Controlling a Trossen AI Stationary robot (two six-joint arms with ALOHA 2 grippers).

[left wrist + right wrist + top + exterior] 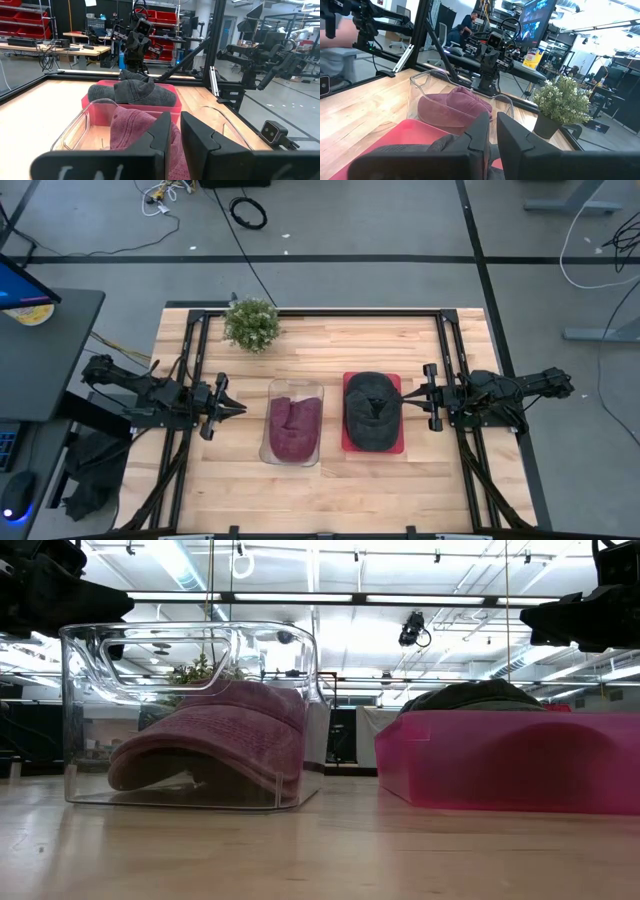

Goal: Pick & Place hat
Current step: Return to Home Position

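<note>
A maroon cap [294, 425] lies inside a clear plastic bin [292, 392] near the table's middle, its brim resting on the bin floor [205, 740]. A dark grey cap [369, 410] sits inside a pink tray [395, 383] to the right; its crown shows above the tray wall [470, 695]. My left gripper [235, 408] hovers left of the clear bin, fingers nearly shut [174, 134]. My right gripper [408, 396] hovers at the right edge of the pink tray, fingers nearly shut [492, 131]. Neither touches a cap.
A small potted plant [251, 323] stands at the table's far edge, left of centre. A dark frame rail [190, 360] runs along each side of the wooden table. Bare wood lies in front of both containers [330, 490].
</note>
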